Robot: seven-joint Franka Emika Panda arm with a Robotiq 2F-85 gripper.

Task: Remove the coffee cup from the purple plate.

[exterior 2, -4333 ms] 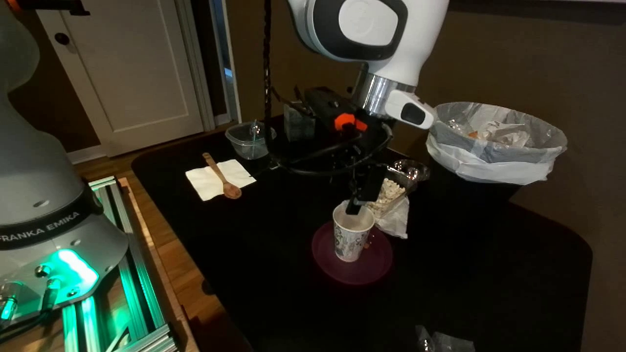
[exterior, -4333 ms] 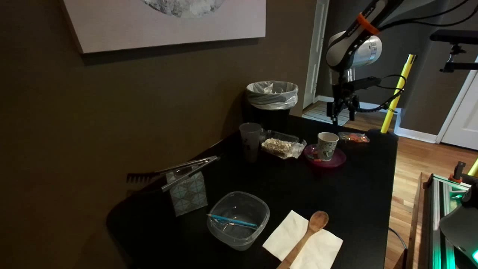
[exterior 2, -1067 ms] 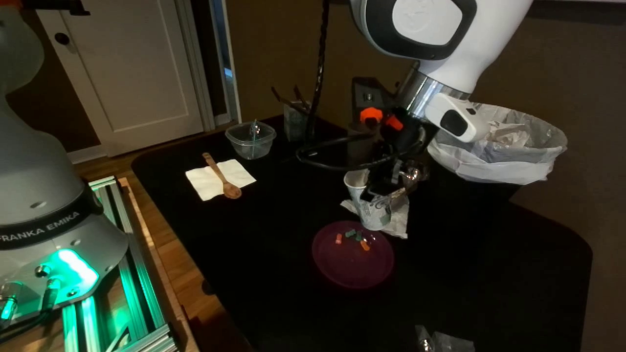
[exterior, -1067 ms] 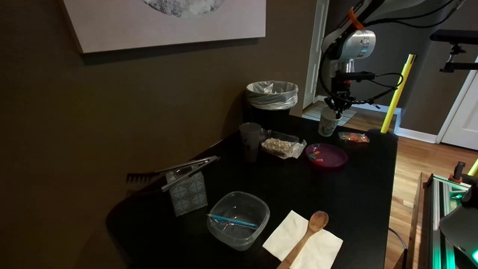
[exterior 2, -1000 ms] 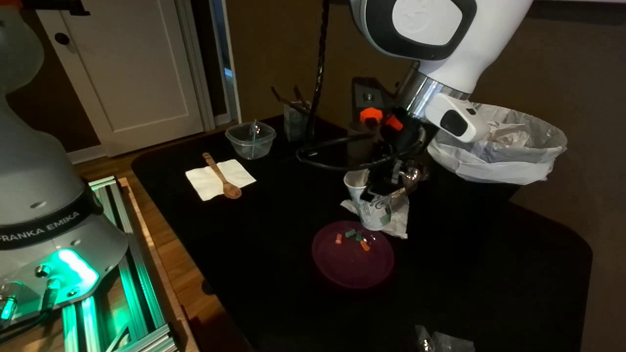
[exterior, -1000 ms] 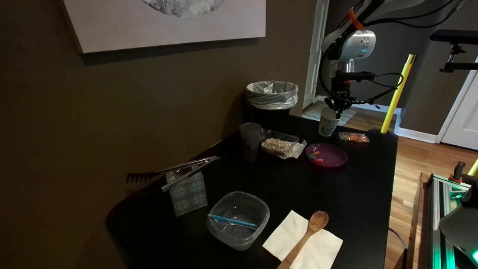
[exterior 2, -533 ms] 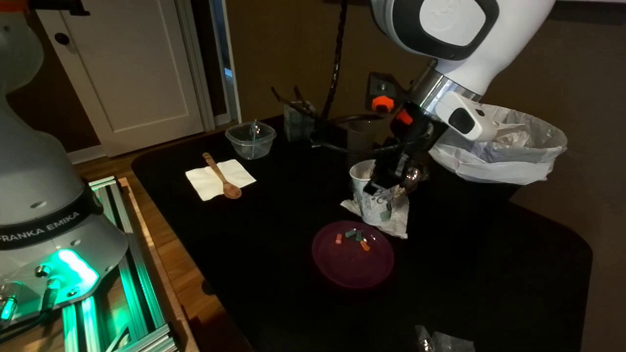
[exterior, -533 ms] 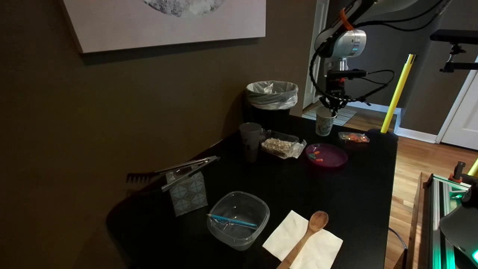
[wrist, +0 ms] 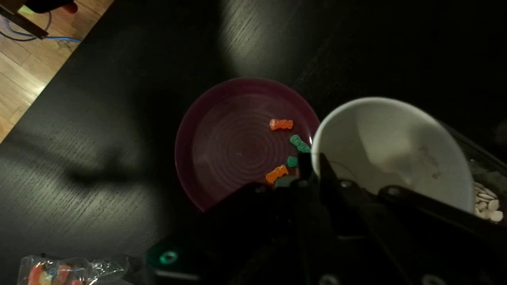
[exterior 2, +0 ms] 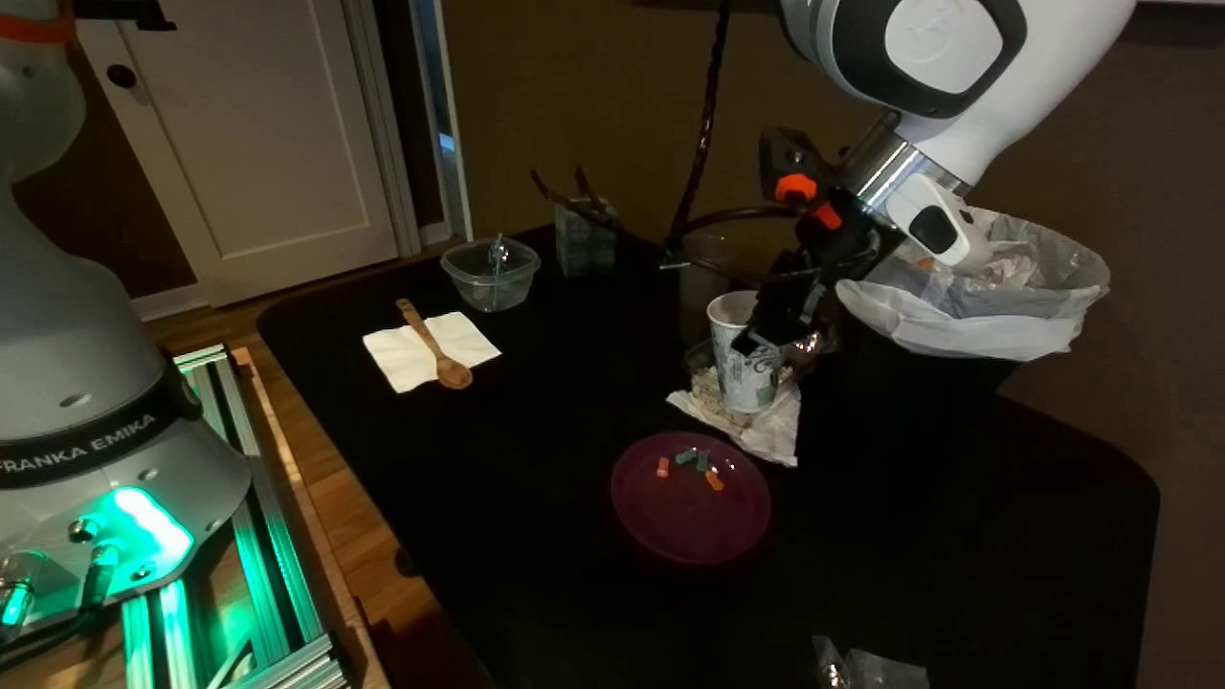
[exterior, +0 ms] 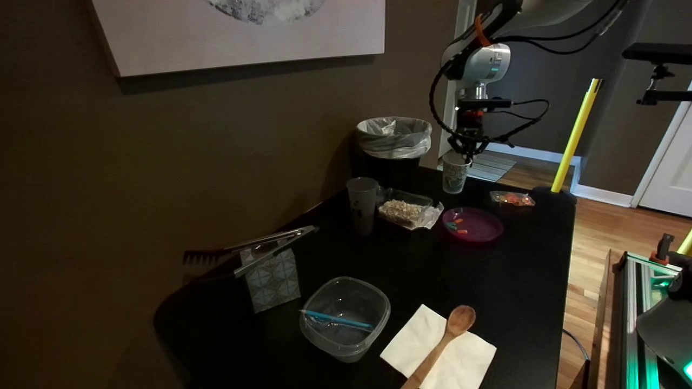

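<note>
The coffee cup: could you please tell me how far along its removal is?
Done: the coffee cup is off the purple plate, which bears only candies. In hand: the fingers hold the cup aloft by its wall. Left: probably setting it on the table and letting go.

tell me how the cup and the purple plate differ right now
The cup is tall, pale and patterned outside; the plate is flat, wider and purple. The gripper holds the cup by its wall, while the plate rests on the table with candies on it. Both have round rims.
</note>
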